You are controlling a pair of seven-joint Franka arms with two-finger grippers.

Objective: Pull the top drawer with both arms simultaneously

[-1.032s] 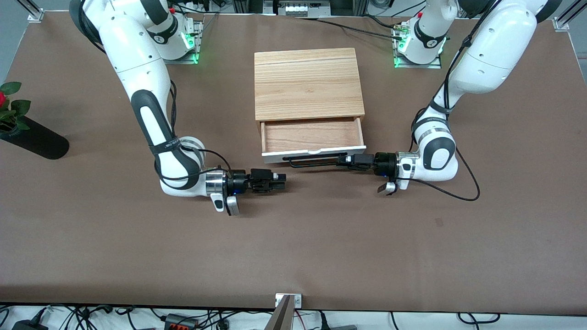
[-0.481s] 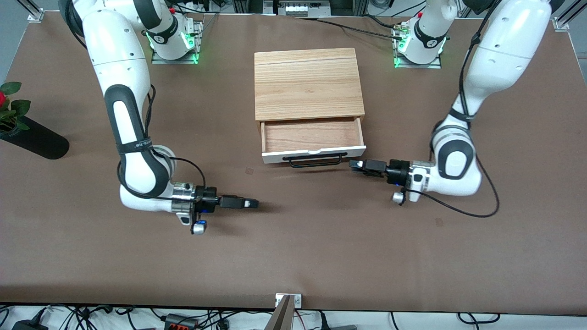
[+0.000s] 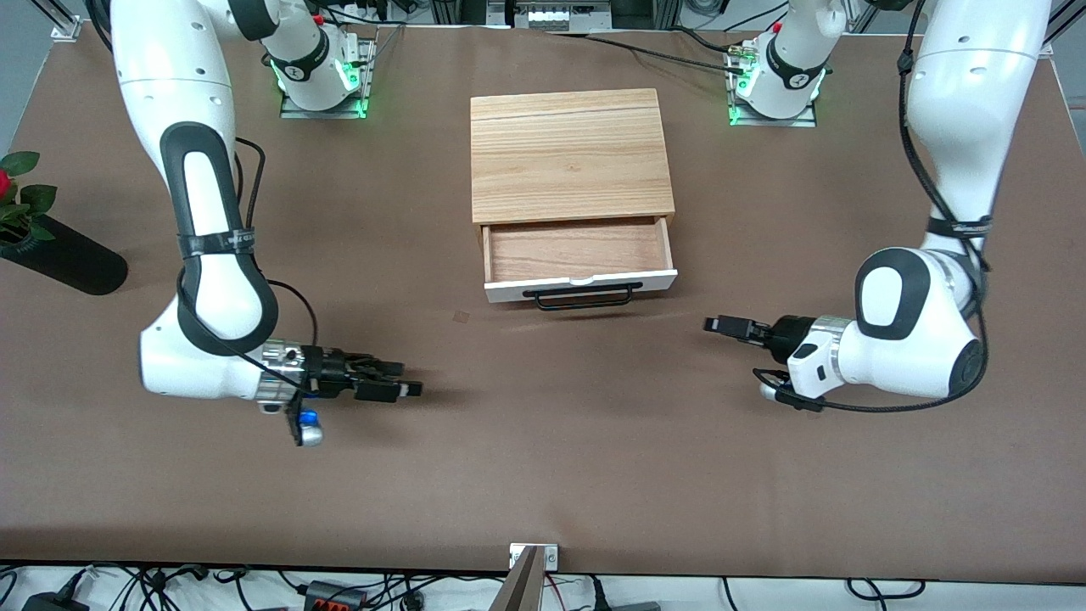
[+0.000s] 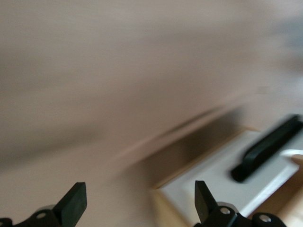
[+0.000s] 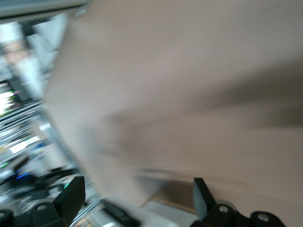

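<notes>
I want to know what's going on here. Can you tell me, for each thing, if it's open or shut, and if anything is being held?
top drawer: pulled out, brown inside showing, nothing in it.
black bar handle: free, no pincer touching it.
left pincer: open, holding nothing, over the table near the left arm's end.
right pincer: open, holding nothing, over the table near the right arm's end.

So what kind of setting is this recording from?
Most likely a robotics lab bench: two arms bolted to a brown-covered table, aluminium framing at its corners, loose cables along its edge, and a small wooden cabinet as test prop.
</notes>
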